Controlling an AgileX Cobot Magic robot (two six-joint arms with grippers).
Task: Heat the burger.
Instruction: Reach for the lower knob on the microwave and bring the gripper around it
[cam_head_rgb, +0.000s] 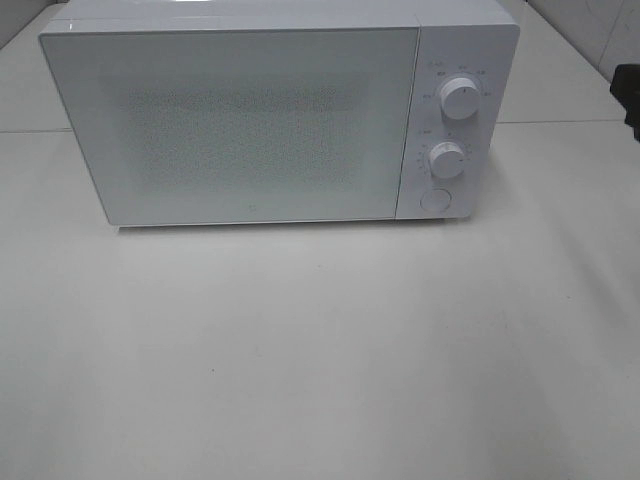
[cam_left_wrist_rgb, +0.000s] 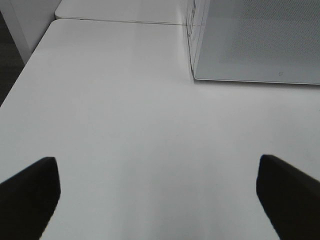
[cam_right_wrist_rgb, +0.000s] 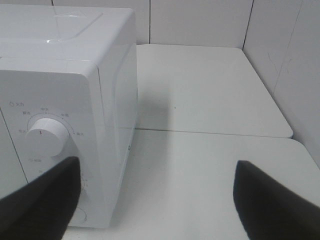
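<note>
The closed microwave (cam_head_rgb: 250, 120) is standing far back on the table (cam_head_rgb: 320, 360). The left gripper (cam_left_wrist_rgb: 160, 200) and right gripper (cam_right_wrist_rgb: 157, 205) are hanging with fingers spread wide, gripping nothing. The burger is showing nowhere, perhaps inside.

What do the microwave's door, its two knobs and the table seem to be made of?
The door: probably glossy white glass or plastic; a dotted mesh shows through it. The upper knob and lower knob: likely smooth white plastic, evenly coloured with a soft sheen. The table: perhaps white laminate, fairly matte, with a seam between panels.
</note>
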